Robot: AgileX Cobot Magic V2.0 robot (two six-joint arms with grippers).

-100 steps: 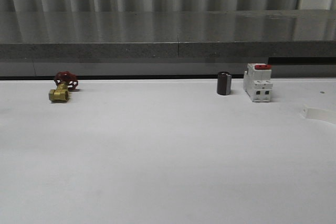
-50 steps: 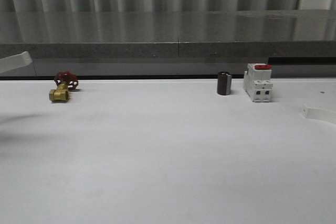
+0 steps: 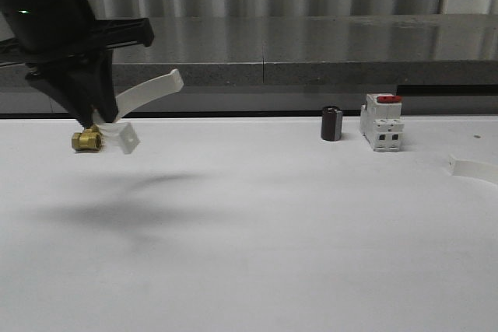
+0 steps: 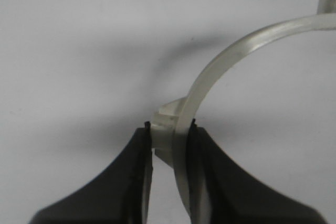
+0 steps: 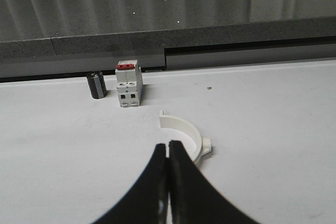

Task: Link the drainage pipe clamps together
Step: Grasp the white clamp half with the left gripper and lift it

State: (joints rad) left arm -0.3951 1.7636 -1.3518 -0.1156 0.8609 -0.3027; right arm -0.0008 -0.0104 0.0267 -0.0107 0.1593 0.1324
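Progress: the two drainage pipe clamps are well apart and not joined; I judge the task to be at its carrying stage, with one half picked up and the other not yet taken.
Done so far: one clamp half is off the surface, held in the air over the far left corner.
Left to do: grasp the second half, bring the end tabs of both together, and press them into one ring.
Left pincer: closed to a narrow gap on the clamp half, its fingers pinching the end tab and the strip just beside it; the arc curves freely away from the grip.
Second clamp half: lying flat at the right edge of the surface, toward the far side, in front of the white breaker; only its end reaches into the front view.
Right pincer: fingertips pressed together, holding nothing; it hovers well clear of the lying half and does not touch it.
Next-move judgement: this pincer must part before it can take that half.
Bystanders: brass valve to the left of and behind the lifted half; dark cylinder beside the breaker.
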